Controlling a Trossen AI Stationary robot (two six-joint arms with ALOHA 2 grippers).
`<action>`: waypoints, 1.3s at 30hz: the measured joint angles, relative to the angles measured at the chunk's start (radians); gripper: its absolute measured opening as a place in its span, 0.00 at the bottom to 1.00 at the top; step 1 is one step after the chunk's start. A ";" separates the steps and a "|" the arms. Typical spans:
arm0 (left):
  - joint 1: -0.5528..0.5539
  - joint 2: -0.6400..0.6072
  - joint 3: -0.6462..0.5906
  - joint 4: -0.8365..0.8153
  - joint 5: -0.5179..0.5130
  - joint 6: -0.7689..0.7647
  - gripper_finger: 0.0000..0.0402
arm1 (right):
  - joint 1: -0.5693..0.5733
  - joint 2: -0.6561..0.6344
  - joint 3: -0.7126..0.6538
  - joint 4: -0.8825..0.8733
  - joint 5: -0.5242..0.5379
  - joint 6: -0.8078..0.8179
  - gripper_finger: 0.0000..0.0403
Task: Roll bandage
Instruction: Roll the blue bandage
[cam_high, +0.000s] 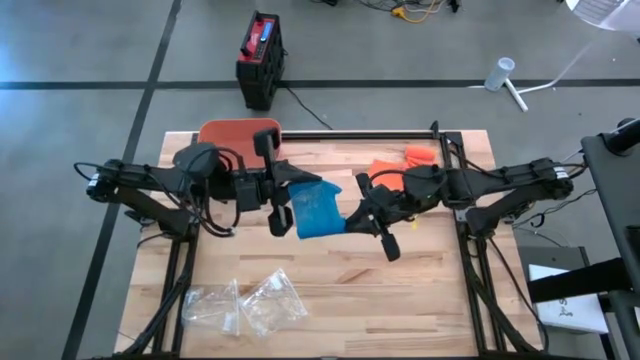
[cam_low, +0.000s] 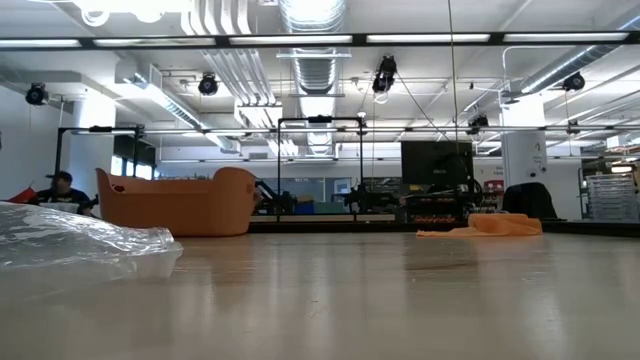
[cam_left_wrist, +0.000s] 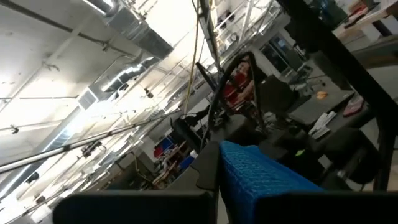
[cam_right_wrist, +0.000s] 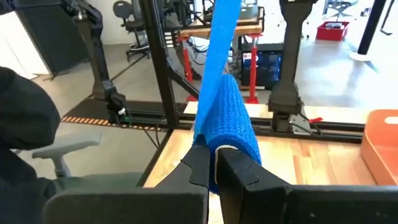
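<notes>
An orange tub (cam_high: 238, 131) sits at the table's (cam_high: 430, 300) far edge, toward the left corner. Orange cloth (cam_high: 400, 160) lies near the far right corner. Crumpled clear plastic bags (cam_high: 245, 303) rest by the near left edge (two of them, touching). Black-and-red box (cam_high: 260, 58) on the floor beyond.

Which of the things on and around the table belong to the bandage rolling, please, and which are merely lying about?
In the job:
- blue bandage, held off the table between both arms
- left gripper, shut on it
- right gripper, shut on it

Lying about:
- orange bin at the far edge
- orange cloth
- clear plastic bags at the near edge
- red-and-black case on the floor
</notes>
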 joint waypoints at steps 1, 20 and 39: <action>0.001 0.000 0.000 0.001 0.000 0.001 0.00 | 0.000 0.004 0.000 0.004 -0.002 -0.001 0.01; 0.021 -0.018 -0.017 -0.310 -0.205 -0.062 0.00 | 0.105 -0.036 0.040 0.063 -0.079 -0.246 0.01; -0.014 -0.018 -0.161 -0.341 0.041 -0.299 0.00 | 0.113 -0.057 0.056 0.195 0.159 -0.413 0.01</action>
